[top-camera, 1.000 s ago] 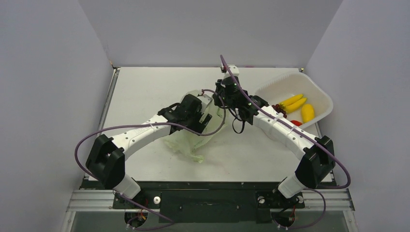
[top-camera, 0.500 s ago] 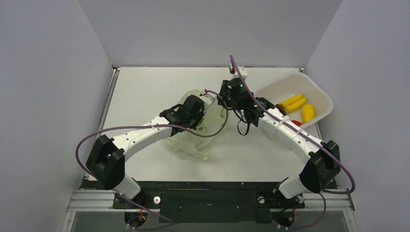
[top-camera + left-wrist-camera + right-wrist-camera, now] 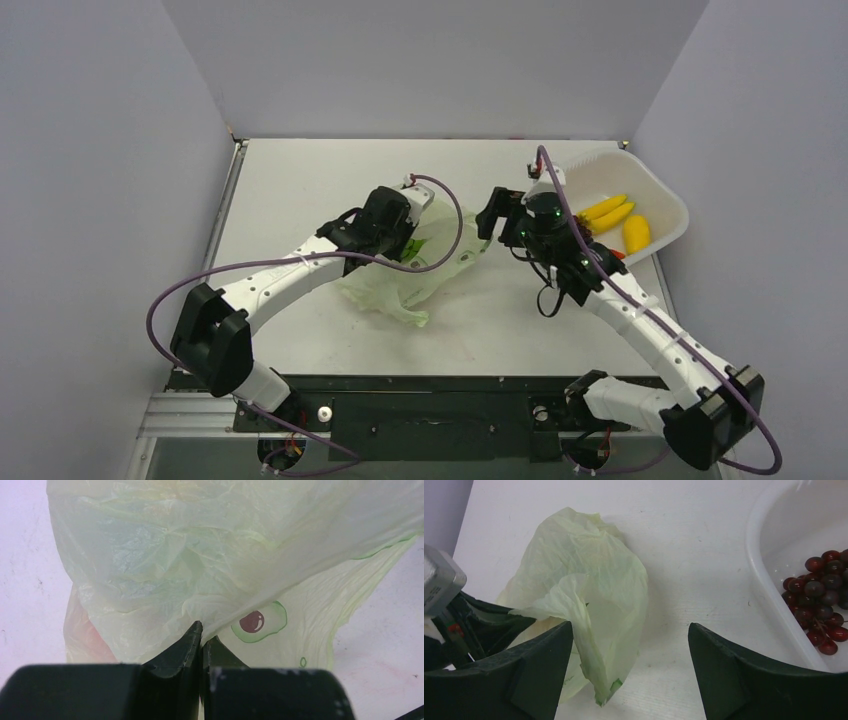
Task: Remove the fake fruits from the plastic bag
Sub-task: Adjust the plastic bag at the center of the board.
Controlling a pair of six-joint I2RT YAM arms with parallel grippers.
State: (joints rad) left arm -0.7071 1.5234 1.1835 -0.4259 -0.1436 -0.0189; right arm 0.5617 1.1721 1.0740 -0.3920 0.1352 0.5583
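The pale green plastic bag (image 3: pixel 398 280) lies crumpled mid-table, and one side of it is pulled up. My left gripper (image 3: pixel 398 226) is shut on a fold of the bag (image 3: pixel 200 570), pinched between its fingertips (image 3: pixel 195 632). A faint reddish shape (image 3: pixel 82 635), possibly one of the fake fruits, shows through the film; a bright green thing inside can also be made out. My right gripper (image 3: pixel 493 218) hangs open to the right of the bag (image 3: pixel 589 590), between it and the basket. Its fingers (image 3: pixel 536 672) are wide apart and hold nothing.
A white basket (image 3: pixel 655 190) stands at the back right. It holds yellow bananas (image 3: pixel 610 210), a yellow fruit (image 3: pixel 636 233) and a dark grape bunch (image 3: pixel 819 600). The right arm crosses in front of the basket's near corner.
The right gripper has opened, let go of the bag and swung right toward the basket. The left gripper has shut on the bag and holds its fold up.
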